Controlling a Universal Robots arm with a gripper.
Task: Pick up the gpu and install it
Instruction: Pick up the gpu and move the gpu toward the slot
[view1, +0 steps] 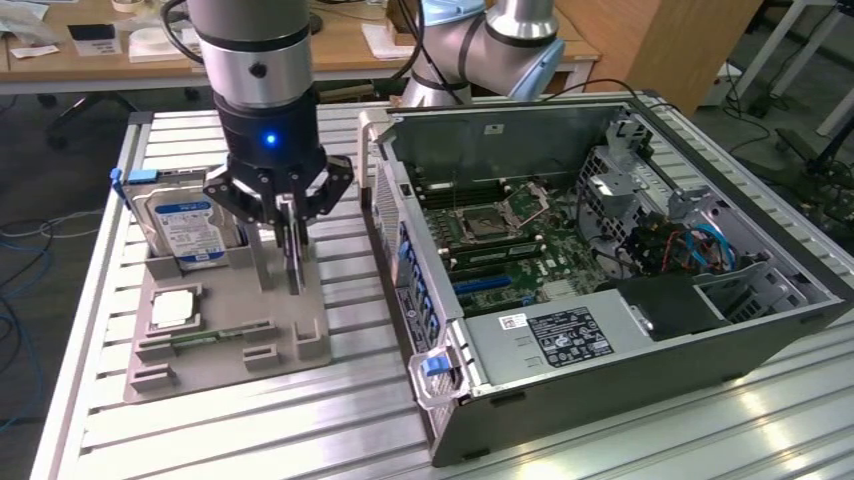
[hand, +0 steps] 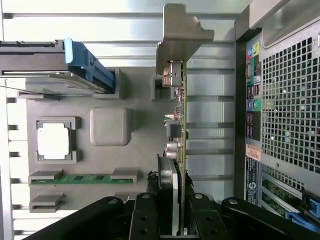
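Pincer (view1: 290, 218) is clamped on the gpu (view1: 294, 262), a thin dark brownish-green circuit card with a silvery metal bracket. The black fingers (hand: 146, 216) are drawn in on either face of the card at its upper edge, narrowly spaced with the card between them. The card hangs upright, edge-on in the wrist view (hand: 181, 115), over the grey plastic holder tray (view1: 227, 345). Its lower end is raised above the tray, clear of its slot. On the exterior view's left of the card, the thick silver hard drive with the blue-white label (view1: 187, 232) stands upright in its own slot, near the pincer but apart from it. The small square silver chip (view1: 174, 308) and the green memory stick (view1: 200, 341) lie flat in their recesses, well below the fingers. On the exterior view's right, a narrow strip of bare slatted aluminium desk (view1: 354, 300) separates the tray from the dark open computer case (view1: 747, 330). The case lies on its side with its main board (view1: 514, 235) exposed upward, and its perforated rear wall faces the card.
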